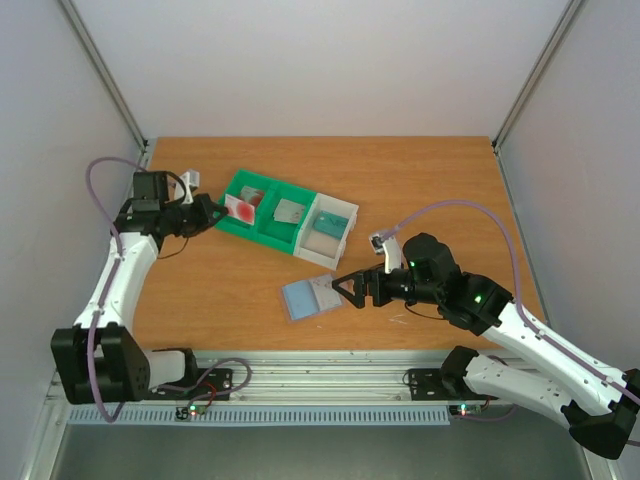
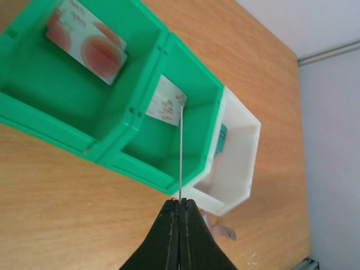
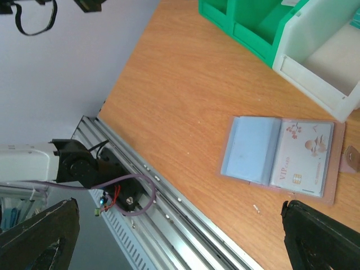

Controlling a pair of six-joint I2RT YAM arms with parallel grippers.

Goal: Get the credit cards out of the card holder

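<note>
Top external, fwiw: seeing left gripper (image 1: 217, 212) stretched out to the green tray (image 1: 262, 238), pinching a thin card (image 2: 181, 152) edge-on. Right gripper (image 1: 345, 288) raised, spread wide, beside the card holder (image 1: 308, 296) lying open mid-table.

Bare table (image 1: 430, 175) lies open behind and right of the tray (image 1: 262, 238), and between tray and holder (image 1: 303, 298). The left gripper (image 1: 214, 212) blocks the tray's left end (a card (image 2: 181, 152) pinched edge-on above the compartments); the right gripper (image 1: 347, 286) crowds the holder's right edge.
</note>
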